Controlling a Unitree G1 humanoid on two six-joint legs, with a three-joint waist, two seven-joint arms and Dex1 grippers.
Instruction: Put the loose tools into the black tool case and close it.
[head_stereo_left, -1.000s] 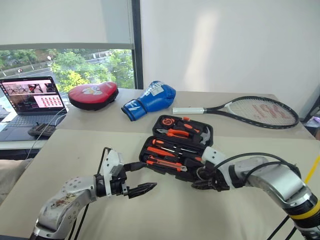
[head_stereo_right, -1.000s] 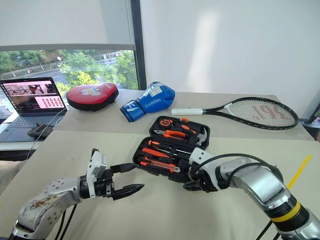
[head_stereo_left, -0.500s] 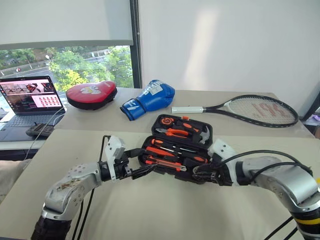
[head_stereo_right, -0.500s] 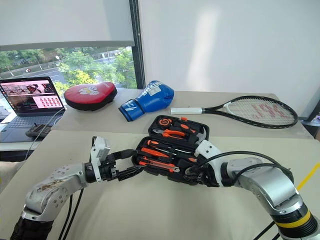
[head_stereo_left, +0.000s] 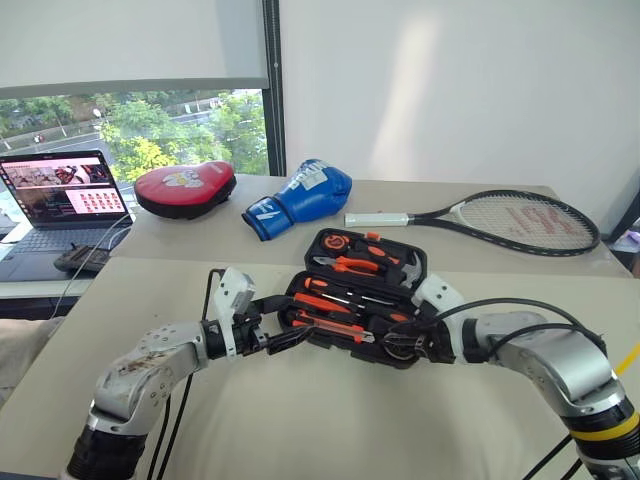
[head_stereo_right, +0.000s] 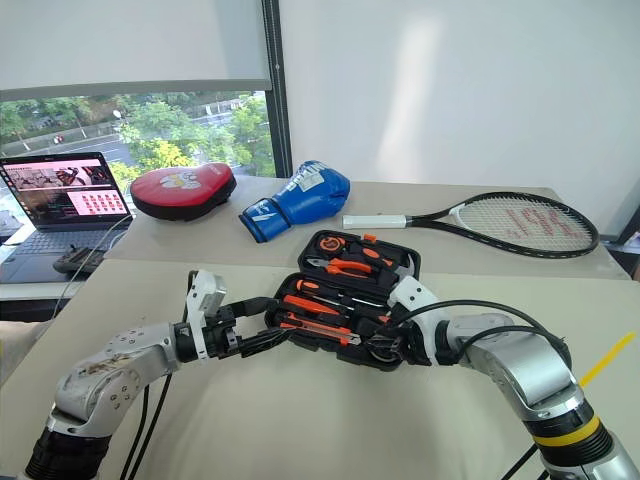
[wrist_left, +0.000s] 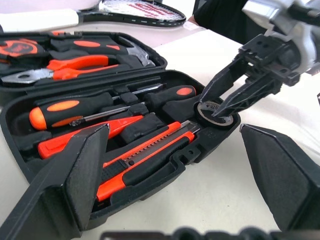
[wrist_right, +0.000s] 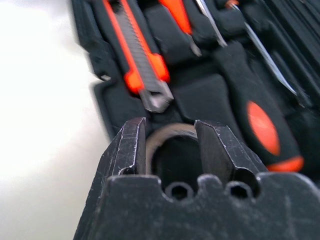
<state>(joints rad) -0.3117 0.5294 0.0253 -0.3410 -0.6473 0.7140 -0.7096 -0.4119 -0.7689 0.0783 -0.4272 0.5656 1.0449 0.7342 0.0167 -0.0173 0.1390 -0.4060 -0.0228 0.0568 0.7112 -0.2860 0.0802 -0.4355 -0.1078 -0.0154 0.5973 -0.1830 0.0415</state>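
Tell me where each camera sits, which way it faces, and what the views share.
Head stereo pair: looks forward and down over both arms at the open black tool case, with the left gripper and right gripper at its near edge.
Left wrist: looks along its own open jaws across the case at the right gripper.
Right wrist: looks down on the grey tape roll.
Shared: the orange utility knife.

Looks like an office or demo room: big beige tables (head_stereo_left: 300, 420) by a window (head_stereo_left: 140, 125) with a roller blind (head_stereo_left: 130, 45), a laptop (head_stereo_left: 55, 205), plus a boxing glove (head_stereo_left: 300, 198) and tennis racket (head_stereo_left: 500, 222).
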